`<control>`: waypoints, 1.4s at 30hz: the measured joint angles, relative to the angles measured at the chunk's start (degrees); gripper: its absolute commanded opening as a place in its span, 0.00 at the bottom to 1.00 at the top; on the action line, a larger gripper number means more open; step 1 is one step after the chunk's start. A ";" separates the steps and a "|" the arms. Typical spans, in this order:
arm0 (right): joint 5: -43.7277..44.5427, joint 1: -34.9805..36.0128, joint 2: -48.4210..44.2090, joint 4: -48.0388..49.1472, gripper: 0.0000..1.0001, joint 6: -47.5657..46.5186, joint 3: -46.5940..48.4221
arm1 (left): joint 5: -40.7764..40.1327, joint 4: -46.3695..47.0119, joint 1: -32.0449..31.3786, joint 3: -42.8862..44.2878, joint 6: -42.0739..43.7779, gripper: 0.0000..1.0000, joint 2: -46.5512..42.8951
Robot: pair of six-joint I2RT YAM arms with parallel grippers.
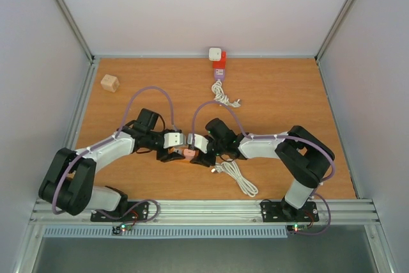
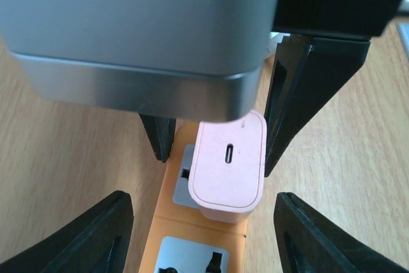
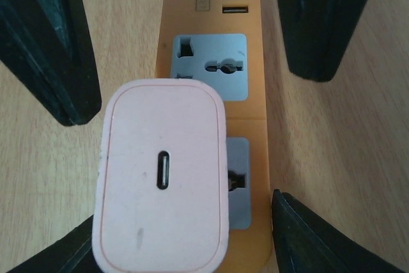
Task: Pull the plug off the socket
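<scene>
Left gripper [image 2: 201, 202]: its jaws stand part-way apart, one on each side of the pink plug [image 2: 229, 161]. They touch nothing that we can see, and we hold nothing.
Right gripper [image 3: 182, 218]: likewise apart and empty, straddling the same plug from the opposite side. One of its fingers is partly hidden behind the plug, so we cannot rule out a light brush there.
Plug: seated upright in a socket of the orange power strip [image 3: 259, 62], which lies flat on the worktop [image 3: 364, 145] between our two arms, toward the near side.
Strip lifting: we judge this the main risk. If neither gripper pins the strip, it rises with the plug and the pins never come free.
Crowding: both pairs of fingers share one small space, so closing together could knock finger against finger.
Wrong grip: a gripper set too low could close on the strip's edge and not on the plug body.
Slip: the plug's faces look smooth and its corners rounded, so a shallow pinch near the top could slide off under load.
Skewed pull: a tug off the pins' line could jam them or tip the strip.
Cord: the white cable [image 1: 239, 180] lies just beside the right arm and could drag or snag if the strip shifts.
</scene>
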 measured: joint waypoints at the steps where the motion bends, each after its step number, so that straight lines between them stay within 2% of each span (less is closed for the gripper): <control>1: -0.07 0.00 0.13 0.24 0.57 0.00 0.00 | -0.17 0.31 -0.17 -0.09 -0.09 0.61 0.26; 6: -0.15 0.00 0.74 1.20 0.55 0.07 -0.39 | -0.61 0.72 -0.87 -0.81 -0.17 0.59 0.74; 24: -0.48 -0.04 1.14 2.16 0.43 0.35 -0.42 | -2.05 0.98 -2.67 -0.90 -0.94 0.38 1.22; 42: -0.74 -0.04 1.22 2.45 0.41 0.31 -0.52 | -2.49 1.99 -2.69 -2.82 -2.73 0.27 -1.40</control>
